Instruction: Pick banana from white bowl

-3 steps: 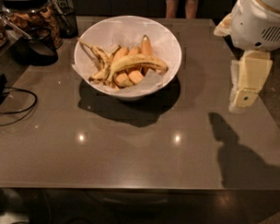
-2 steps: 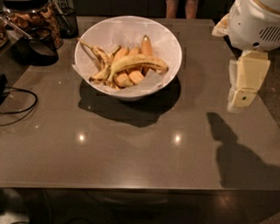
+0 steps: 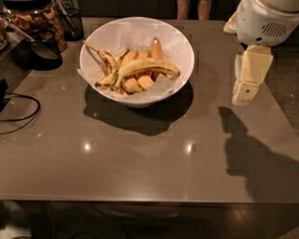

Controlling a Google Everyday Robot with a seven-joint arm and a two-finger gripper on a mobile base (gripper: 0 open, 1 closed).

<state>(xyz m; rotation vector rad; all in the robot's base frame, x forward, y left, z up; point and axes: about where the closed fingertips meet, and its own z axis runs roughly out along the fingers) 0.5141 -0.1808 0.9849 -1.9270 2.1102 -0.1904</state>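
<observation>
- We have the bowl on the bench, set toward the far side and a little left of centre, lined with white paper.
- The banana lies on top of the heap inside the bowl. It is long, curved and pale yellow with brown speckles, and it reaches across toward the right wall.
- Under and behind it sit shorter orange-yellow bananas, and a thin spotted one points toward the left rim.
- Over at the far left corner, a dark jar holds brown pieces, with a black mesh cup just beside it.
- A black cable loops at the bench's left edge.
- The arm comes in from the upper right, and its gripper hangs pointing down above the bench, right of the bowl and well apart from it.
- Whether the gripper is wide or narrow, we cannot tell.
- The arm's shadow falls on the right side of the bench.
</observation>
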